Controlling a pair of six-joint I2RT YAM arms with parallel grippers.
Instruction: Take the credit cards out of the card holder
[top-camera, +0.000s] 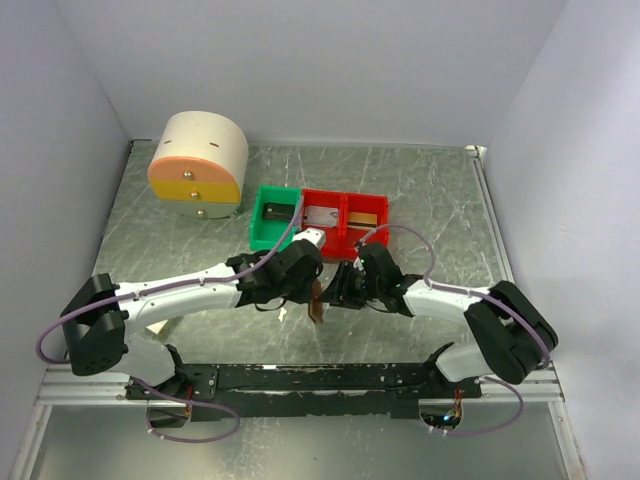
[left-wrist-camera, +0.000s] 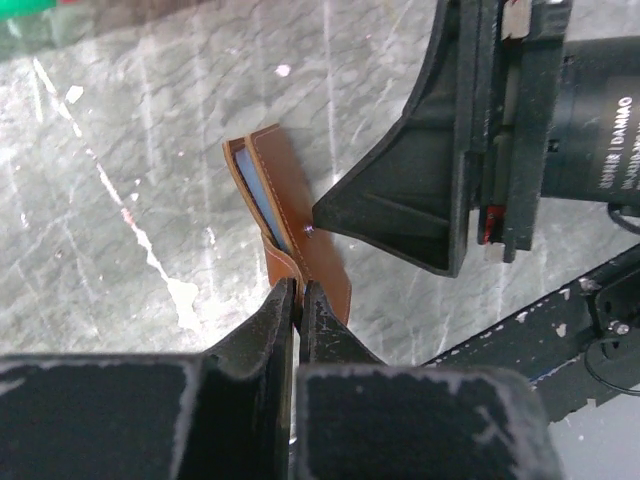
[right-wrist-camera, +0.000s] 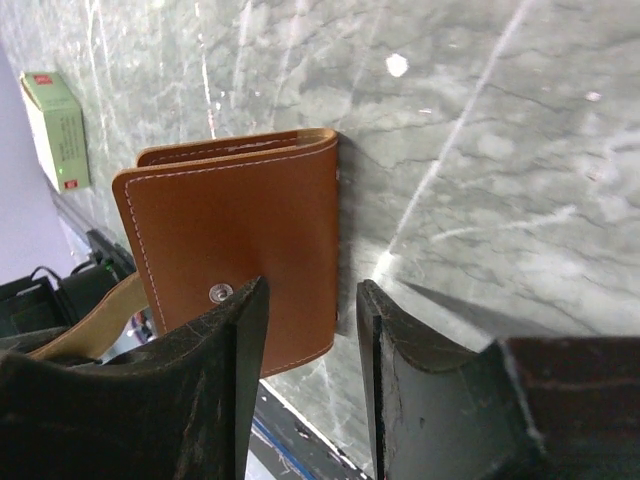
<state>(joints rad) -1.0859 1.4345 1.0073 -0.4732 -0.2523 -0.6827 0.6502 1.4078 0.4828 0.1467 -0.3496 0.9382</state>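
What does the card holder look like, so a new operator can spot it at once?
On the grey marbled table, look in front of the red bin, where the two arms meet. Pinched in the left gripper hangs the card holder. It is the only flat brown leather piece, pale-stitched with a metal snap, unlike the plastic red bin and green bin.

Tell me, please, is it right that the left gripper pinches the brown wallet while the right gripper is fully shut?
Not quite: the right gripper stands open, as the right wrist view shows; the left gripper does pinch the brown wallet.
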